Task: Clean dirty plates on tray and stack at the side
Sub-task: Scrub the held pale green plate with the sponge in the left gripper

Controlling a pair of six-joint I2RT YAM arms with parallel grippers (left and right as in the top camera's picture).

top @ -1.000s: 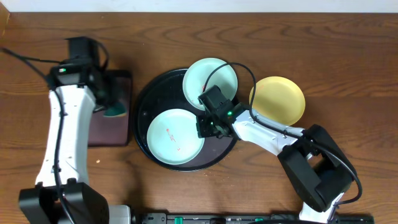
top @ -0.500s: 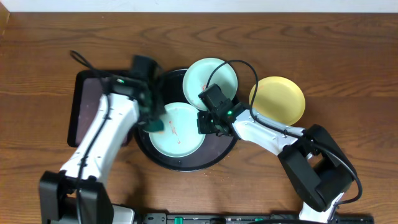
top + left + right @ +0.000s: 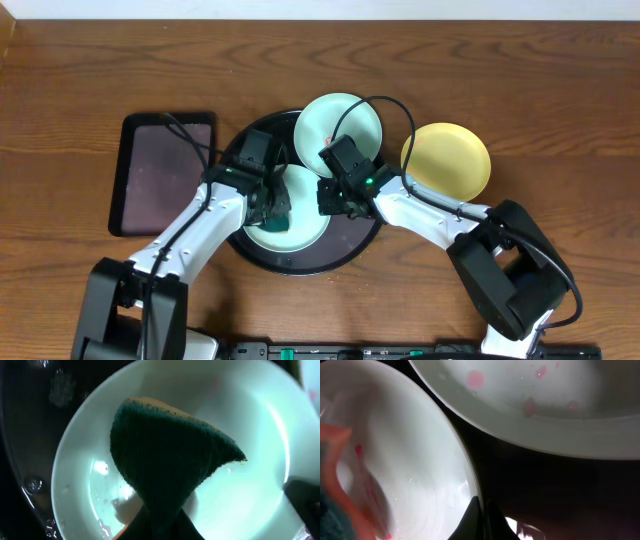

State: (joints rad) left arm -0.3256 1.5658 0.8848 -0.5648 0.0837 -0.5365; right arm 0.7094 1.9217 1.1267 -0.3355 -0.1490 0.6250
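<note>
Plates (image 3: pixel 345 120) three; round tray (image 3: pixel 352 238) one; rectangular tray (image 3: pixel 160 170) one; sponge (image 3: pixel 165 460) one.

Your left gripper (image 3: pixel 268 203) has swung from the rectangular tray (image 3: pixel 160 172) at the left of the frame across to the lower mint plate (image 3: pixel 308 228), carrying the teal sponge (image 3: pixel 165 455) along. The sponge now sits over the plate's middle, apparently touching it. The rectangular tray lies uncovered.

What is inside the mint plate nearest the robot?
A teal sponge, clamped by the left gripper, and red smears. Whatever the mint plate holds under the sponge is covered.
</note>
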